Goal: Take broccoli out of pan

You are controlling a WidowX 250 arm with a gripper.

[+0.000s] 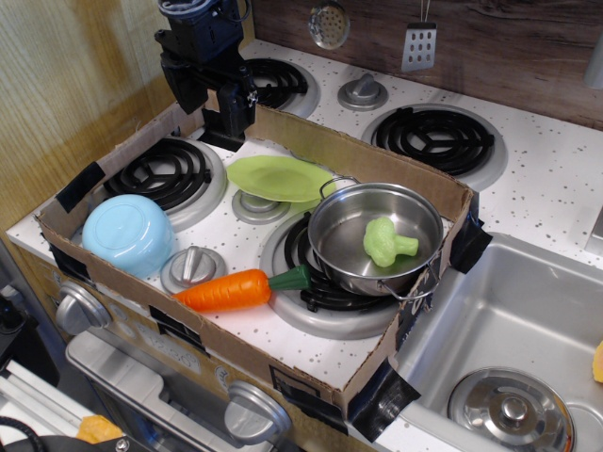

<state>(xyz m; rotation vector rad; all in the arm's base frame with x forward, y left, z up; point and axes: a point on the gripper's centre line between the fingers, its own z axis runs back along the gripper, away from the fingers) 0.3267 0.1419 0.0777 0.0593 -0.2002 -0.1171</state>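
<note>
observation.image: we see the whole stovetop.
Broccoli (pixel 387 243): lies inside the pan (pixel 330 247), untouched.
Gripper (pixel 229 123): far off at the back-left; its fingers are apart.
Progress: we judge nothing done; reaching, grasping and lifting out all remain.

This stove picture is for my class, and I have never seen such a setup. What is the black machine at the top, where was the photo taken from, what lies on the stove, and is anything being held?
The black machine is a robot arm; its gripper hangs at the back of the box and holds nothing that shows. It is open. The one camera looks down from the front at a toy stove with a cardboard wall around part of it. Inside lie a steel pan with a broccoli in it, a carrot, a green plate and an upturned blue bowl. A sink is on the right.
</note>
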